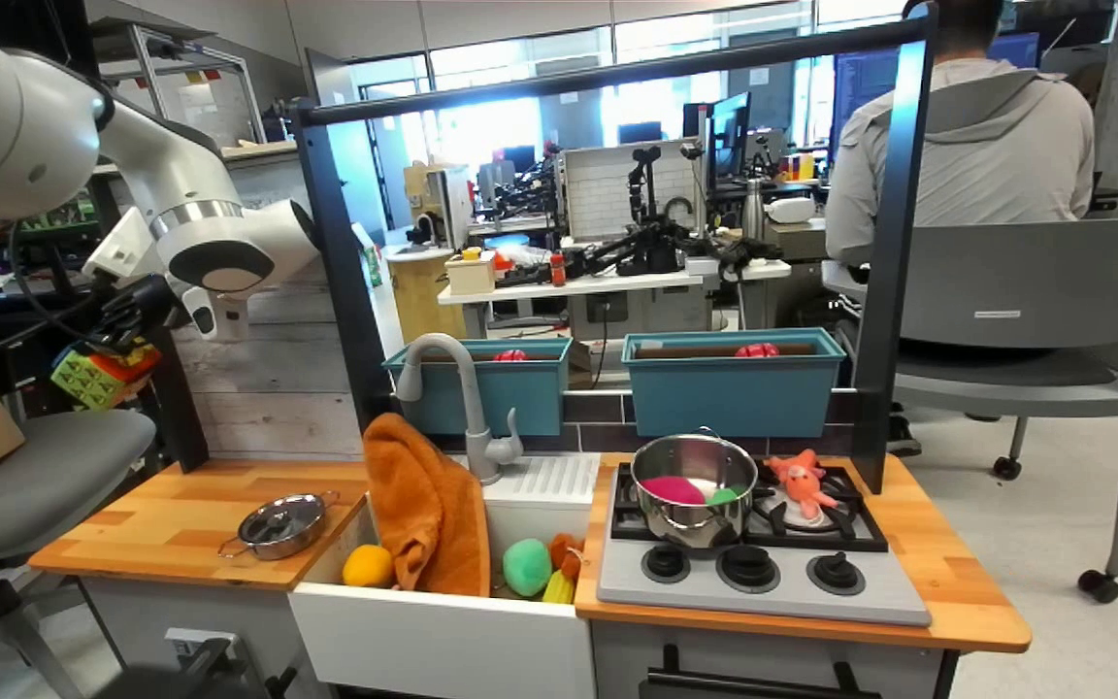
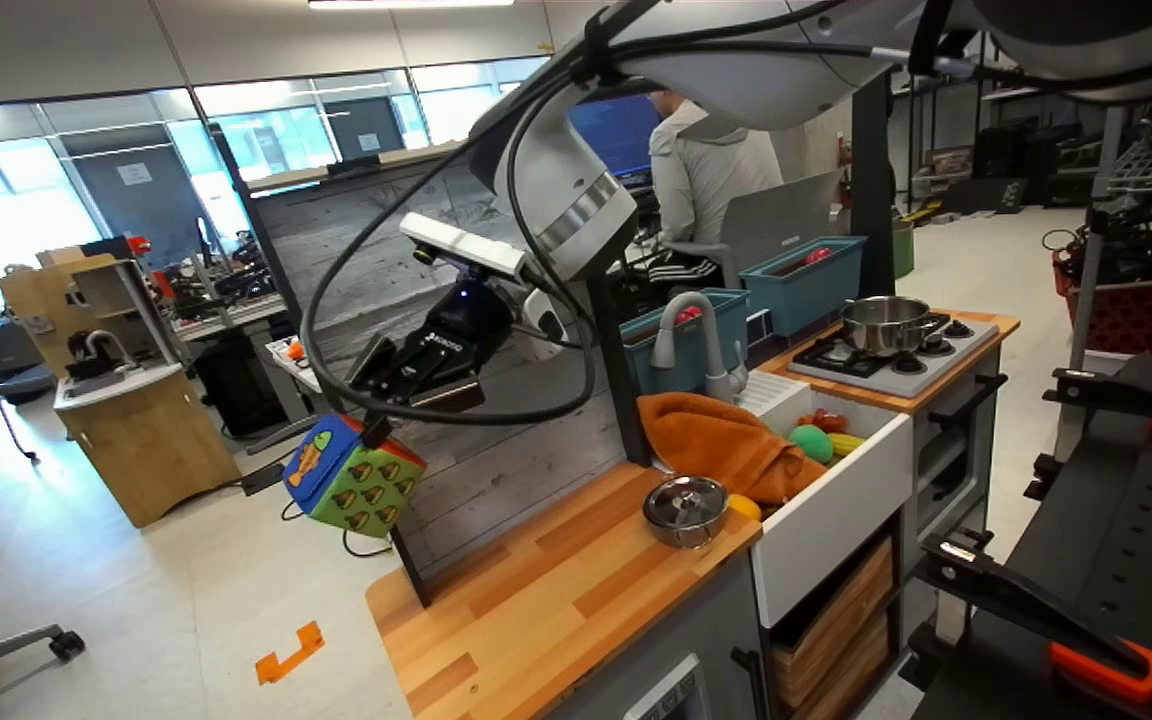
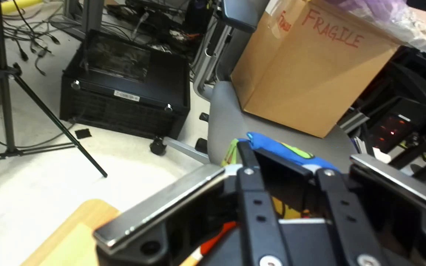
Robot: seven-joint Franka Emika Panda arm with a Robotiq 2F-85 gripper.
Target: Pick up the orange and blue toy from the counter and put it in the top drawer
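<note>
One wooden bench [image 1: 161,510] runs on both sides of one white sink [image 1: 443,636] and carries one grey-and-black stove [image 1: 794,580]. Behind them sit two teal planters [image 1: 734,393]. One orange cloth [image 1: 433,505] is heaped in the sink, rising above its rim. My end effector [image 2: 376,428] has its fingers drawn nearly together, clamped on an edge of the orange and blue toy [image 2: 352,478]; how much of it is pinched I cannot tell. There are two metal vessels: one deep pot [image 1: 695,519] upright on the stove, with one pink piece [image 1: 673,489] and one green piece [image 1: 722,496] in it, and one shallow lidded pan [image 1: 284,529] on the bench. The single toy hangs tilted in the air from my fingers, apart from the bench, near the end that carries the pan. It is chunky and block-shaped: a blue face with an orange and green fish, a light green face with rows of small brownish figures, and red and orange on another side. One coral figure [image 1: 804,485] with several limbs lies on the stove. In the sink I count one orange-yellow fruit [image 1: 368,566], one green ball [image 1: 527,568] and one yellow long piece [image 1: 560,588]; how many reddish pieces [image 1: 567,553] lie beside them I cannot tell. Three black knobs [image 1: 748,568] line the stove's front.
</note>
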